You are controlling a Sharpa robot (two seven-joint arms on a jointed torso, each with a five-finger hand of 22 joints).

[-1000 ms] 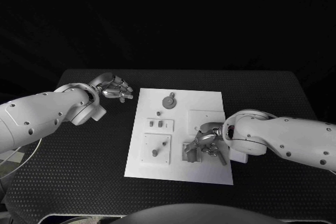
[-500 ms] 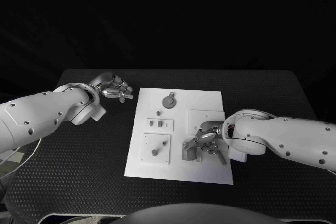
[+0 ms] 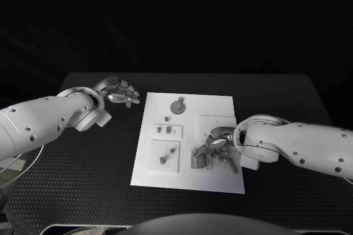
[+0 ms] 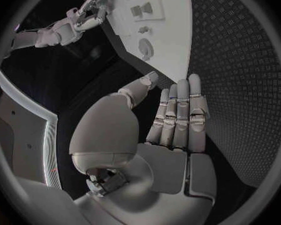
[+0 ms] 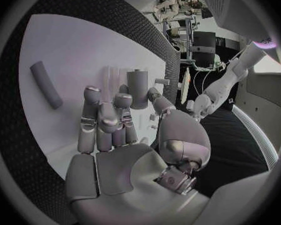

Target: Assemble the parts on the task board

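- A white task board (image 3: 221, 105) lies in the middle of a black table (image 3: 294, 102), long side running near to far.
- The right hand (image 3: 218, 147) is low over the board's near right part, fingers curled about a short grey cylinder (image 5: 138, 88) lying on its side at a small fixture (image 3: 200, 159). The thumb and a finger appear to touch it, so it looks pinched, though I cannot tell how firm the hold is.
- The left hand (image 3: 118, 94) hangs off the board's far left corner, apart from it, fingers straight and loosely together, holding nothing.
- Other parts sit on the board: a round disc (image 3: 177, 107) toward the far end, two small pegs (image 3: 166, 129) on a raised plate at the left, another peg (image 3: 162, 160) on a square plate nearer.
- A loose grey rod (image 5: 45, 84) lies on the board beside the right hand.
- Judged step: seating the cylinder into its fixture. The next move likely calls for keeping it lying flat and pressing straight down.
- The socket beneath the cylinder is hidden by the fingers, so how far it is seated cannot be told.
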